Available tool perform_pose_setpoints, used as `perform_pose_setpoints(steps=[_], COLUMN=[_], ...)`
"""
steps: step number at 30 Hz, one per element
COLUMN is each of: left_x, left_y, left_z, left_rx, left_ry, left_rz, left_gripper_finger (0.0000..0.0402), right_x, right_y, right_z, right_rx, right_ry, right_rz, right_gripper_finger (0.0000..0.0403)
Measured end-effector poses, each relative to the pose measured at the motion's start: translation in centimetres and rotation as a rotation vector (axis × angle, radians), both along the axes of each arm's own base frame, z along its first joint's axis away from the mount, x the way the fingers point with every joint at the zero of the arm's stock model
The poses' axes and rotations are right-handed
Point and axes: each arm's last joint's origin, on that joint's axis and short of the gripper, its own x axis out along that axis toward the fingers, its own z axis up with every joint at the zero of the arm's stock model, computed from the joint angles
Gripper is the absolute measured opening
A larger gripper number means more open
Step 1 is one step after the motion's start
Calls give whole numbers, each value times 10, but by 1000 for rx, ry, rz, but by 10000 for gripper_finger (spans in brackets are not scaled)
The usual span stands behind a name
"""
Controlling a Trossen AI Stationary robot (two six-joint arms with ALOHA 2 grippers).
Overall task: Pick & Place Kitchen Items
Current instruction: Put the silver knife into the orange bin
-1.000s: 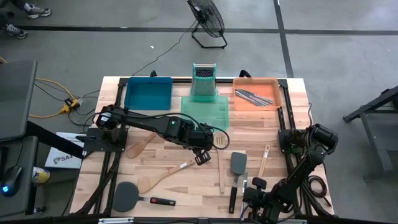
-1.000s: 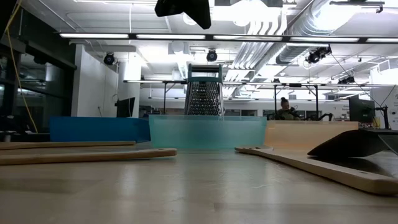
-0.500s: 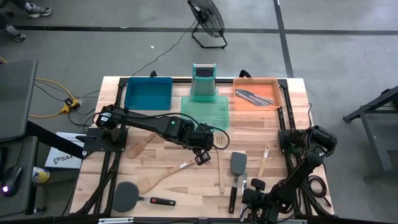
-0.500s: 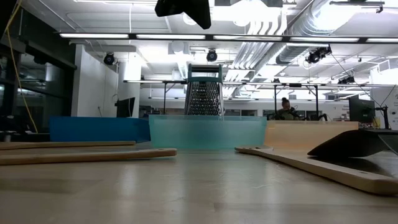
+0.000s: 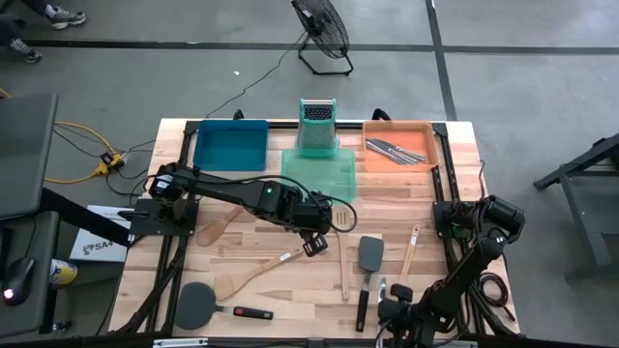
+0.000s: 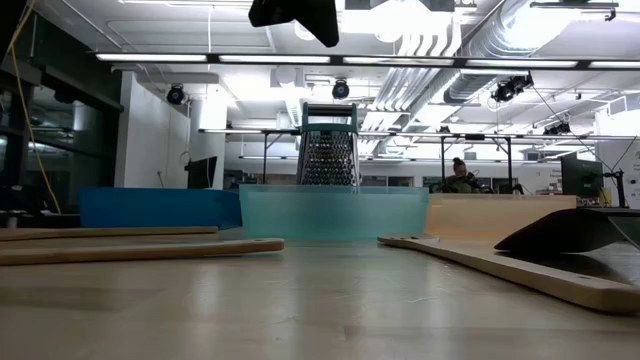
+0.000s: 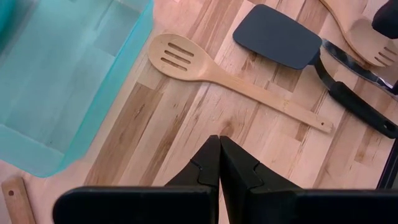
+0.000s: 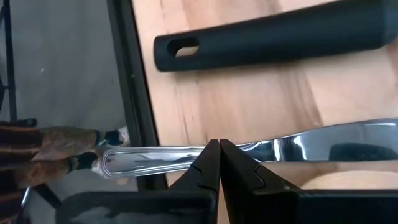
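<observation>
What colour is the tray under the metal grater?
Translucent green tray; the grater stands at its far end. The high view shows it best.

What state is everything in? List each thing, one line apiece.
green tray, holding the box grater.
blue tray, empty.
orange tray, holding silver cutlery.
box grater, upright.
left gripper, jaws shut, empty, beside the green tray.
right gripper, jaws shut, empty, over the silver knife.

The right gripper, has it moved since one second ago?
Yes. In the high view the right gripper has slid slightly toward the table's near edge, along the black spatula handle.
</observation>
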Motion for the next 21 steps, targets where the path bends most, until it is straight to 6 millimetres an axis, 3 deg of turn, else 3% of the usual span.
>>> perform_pose_setpoints(steps=[21], left_x=[0], left_y=[0], left_z=[0], left_rx=[0], left_ry=[0], left_rz=[1], left_gripper_finger=[0], right_x=[-9], right_y=[4], right_z=[6], right_rx=[55], right_ry=[69], right_rz=[72], right_gripper_finger=[3])
